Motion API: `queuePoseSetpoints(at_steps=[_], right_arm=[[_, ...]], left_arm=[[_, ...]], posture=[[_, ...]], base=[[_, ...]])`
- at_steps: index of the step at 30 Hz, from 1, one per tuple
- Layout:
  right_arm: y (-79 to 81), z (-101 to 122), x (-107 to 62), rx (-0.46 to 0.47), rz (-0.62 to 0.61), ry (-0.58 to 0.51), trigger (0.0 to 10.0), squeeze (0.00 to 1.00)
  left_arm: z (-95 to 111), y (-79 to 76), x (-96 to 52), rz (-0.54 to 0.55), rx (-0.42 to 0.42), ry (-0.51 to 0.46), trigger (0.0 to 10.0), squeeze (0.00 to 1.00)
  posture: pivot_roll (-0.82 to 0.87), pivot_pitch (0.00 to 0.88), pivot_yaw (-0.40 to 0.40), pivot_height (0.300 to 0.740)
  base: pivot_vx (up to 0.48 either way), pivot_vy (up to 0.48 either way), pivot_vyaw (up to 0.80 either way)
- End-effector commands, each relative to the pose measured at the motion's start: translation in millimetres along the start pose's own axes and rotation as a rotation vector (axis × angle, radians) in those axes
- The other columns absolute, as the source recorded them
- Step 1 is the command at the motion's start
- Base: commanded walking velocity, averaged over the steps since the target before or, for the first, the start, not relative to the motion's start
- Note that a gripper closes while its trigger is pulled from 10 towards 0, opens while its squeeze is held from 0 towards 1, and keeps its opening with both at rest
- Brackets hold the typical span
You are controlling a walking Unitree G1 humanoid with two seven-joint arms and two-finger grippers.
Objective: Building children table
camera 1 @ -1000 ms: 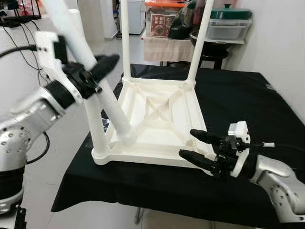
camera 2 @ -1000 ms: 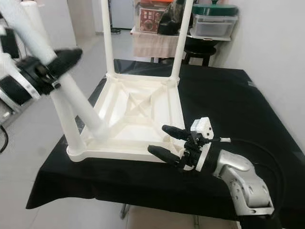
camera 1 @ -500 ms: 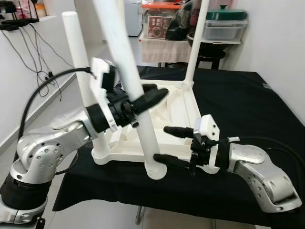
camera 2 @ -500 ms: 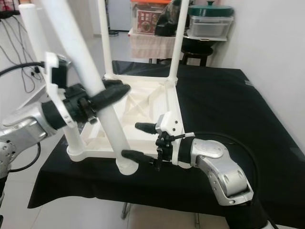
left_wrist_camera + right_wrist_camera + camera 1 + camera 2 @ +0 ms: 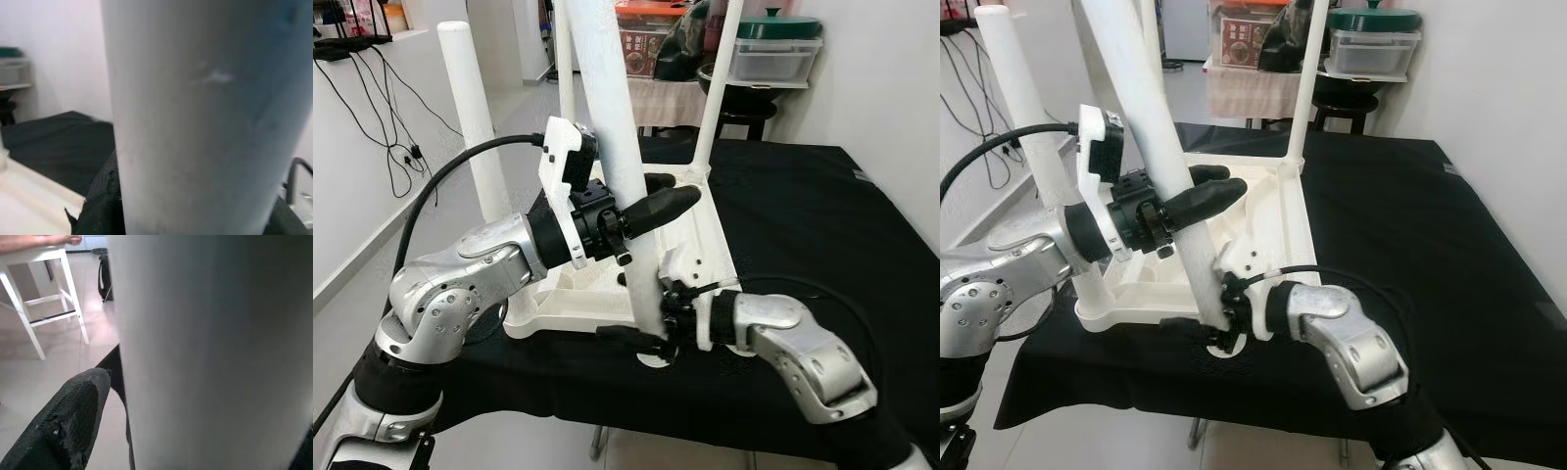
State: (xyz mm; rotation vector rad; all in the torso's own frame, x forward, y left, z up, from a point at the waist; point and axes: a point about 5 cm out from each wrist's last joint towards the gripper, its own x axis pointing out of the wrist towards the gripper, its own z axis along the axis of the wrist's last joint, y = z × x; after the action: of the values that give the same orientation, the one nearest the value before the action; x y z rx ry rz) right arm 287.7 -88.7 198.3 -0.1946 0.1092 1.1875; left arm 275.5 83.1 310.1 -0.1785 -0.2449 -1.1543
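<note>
White plastic table top (image 5: 700,259) lies upside down on the black cloth (image 5: 803,225), centre of frame. Three legs already stand up from its corners: one at upper left (image 5: 475,127), two at the back (image 5: 720,83).

Fourth leg (image 5: 617,127) is the loose one, slightly tilted, running from the top edge down to just below centre. Its flared foot end (image 5: 1222,350) is in front of the middle of the top's near edge, touching the rim or clear of it; can't tell which.

Left gripper (image 5: 651,201) is clamped around the leg at mid-height, one black finger across the front, the other hidden behind the tube. In the left wrist view the tube sits close up between the pads (image 5: 100,205).

Right gripper (image 5: 641,318) comes in from lower right and has its open fingers around the same leg low down, just above the foot. One finger (image 5: 68,426) stands clear of the tube in the right wrist view.

Background, top of frame: a cloth-covered side table (image 5: 651,98) with a storage box (image 5: 778,59) and a green lid (image 5: 785,27). A white stool (image 5: 46,293) stands on the tiled floor in the right wrist view.
</note>
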Motion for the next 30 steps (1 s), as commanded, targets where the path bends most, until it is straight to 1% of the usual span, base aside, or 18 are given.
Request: queuePoseSetpoints(at_steps=[1, 3, 4, 8, 9, 10, 13, 19, 22, 25, 26, 27, 28, 29, 30], right_arm=[[0.7, -1, 7.0, 0.009, 0.006, 0.017, 10.0, 0.0], [-1.4, -2, 12.7, 0.029, -0.026, 0.008, 10.0, 0.0], [-3.5, -2, 15.7, 0.045, -0.054, -0.014, 4.6, 0.0], [-4.9, -1, 17.5, 0.057, -0.073, -0.029, 4.6, 0.0], [-6.3, 1, 18.9, 0.053, -0.09, -0.056, 2.2, 0.0], [-8.3, 5, 20.3, 0.05, -0.111, -0.086, 0.0, 0.0], [-10.3, 9, 22.8, 0.026, -0.132, -0.114, 0.0, 0.0], [-9.1, 10, 24.3, 0.001, -0.125, -0.125, 0.0, 0.0], [-12.0, 9, 23.6, -0.012, -0.146, -0.13, 0.0, 0.0], [-14.0, 8, 23.1, -0.008, -0.161, -0.129, 0.0, 0.0], [-15.6, 7, 22.4, -0.004, -0.175, -0.13, 0.0, 0.0], [-15.6, 7, 22.4, -0.004, -0.175, -0.13, 0.0, 0.0], [-18.3, 6, 20.9, 0.002, -0.199, -0.134, 0.0, 0.0], [-18.3, 6, 20.9, 0.002, -0.199, -0.134, 0.0, 0.0], [-22.2, 5, 18.3, 0.01, -0.229, -0.138, 0.0, 0.0]], left_arm=[[4, -7.9, 7.3, -0.06, 0.011, -0.026, 0.0, 0.0], [4, -8.3, 9.3, -0.063, 0.015, -0.029, 0.0, 0.0], [3, -8.7, 9.8, -0.066, 0.016, -0.03, 0.0, 0.0], [3, -8.9, 10.2, -0.069, 0.016, -0.03, 0.0, 0.0], [3, -9.4, 10.5, -0.073, 0.016, -0.029, 0.0, 0.0], [2, -9.8, 10.9, -0.078, 0.014, -0.03, 0.0, 0.0], [2, -10.3, 12.1, -0.084, 0.013, -0.034, 0.0, 0.0], [6, -10.1, 13.6, -0.086, 0.017, -0.052, 0.0, 0.0], [14, -8.8, 14.6, -0.082, 0.018, -0.109, 0.0, 0.0], [16, -7.6, 14.3, -0.068, 0.02, -0.132, 0.0, 0.0], [18, -6.3, 14.1, -0.05, 0.018, -0.157, 10.0, 0.12], [18, -6.3, 14.1, -0.05, 0.018, -0.157, 10.0, 0.12], [20, -4.7, 13.2, -0.047, -0.009, -0.192, 10.0, 1.0], [20, -4.7, 13.2, -0.047, -0.009, -0.192, 10.0, 1.0], [21, -2.8, 11.3, -0.036, -0.022, -0.21, 10.0, 1.0]], posture=[[0.04, 0.0, -0.028, 0.74], [0.04, 0.0, -0.028, 0.74], [0.04, 0.0, -0.027, 0.74], [0.04, 0.0, -0.027, 0.74], [0.04, 0.0, -0.024, 0.74], [0.04, 0.0, -0.025, 0.74], [0.04, 0.0, -0.026, 0.74], [0.04, 0.0, -0.03, 0.74], [0.04, 0.0, -0.027, 0.74], [0.04, 0.0, -0.028, 0.74], [0.04, 0.0, -0.027, 0.74], [0.04, 0.0, -0.027, 0.74], [0.03, 0.0, -0.028, 0.74], [0.03, 0.0, -0.028, 0.74], [0.03, 0.0, -0.03, 0.74]], base=[[0.0, 0.0, 0.0], [0.0, 0.0, 0.0], [0.0, 0.0, 0.0], [0.0, 0.0, 0.0], [0.0, 0.0, 0.0], [0.0, 0.0, 0.0], [0.0, 0.0, 0.0], [0.0, 0.0, 0.0], [0.0, 0.0, 0.0], [0.0, 0.0, 0.0], [0.0, 0.0, 0.0], [0.0, 0.0, 0.0], [0.0, 0.0, 0.0], [0.0, 0.0, 0.0], [0.0, 0.0, 0.0]])
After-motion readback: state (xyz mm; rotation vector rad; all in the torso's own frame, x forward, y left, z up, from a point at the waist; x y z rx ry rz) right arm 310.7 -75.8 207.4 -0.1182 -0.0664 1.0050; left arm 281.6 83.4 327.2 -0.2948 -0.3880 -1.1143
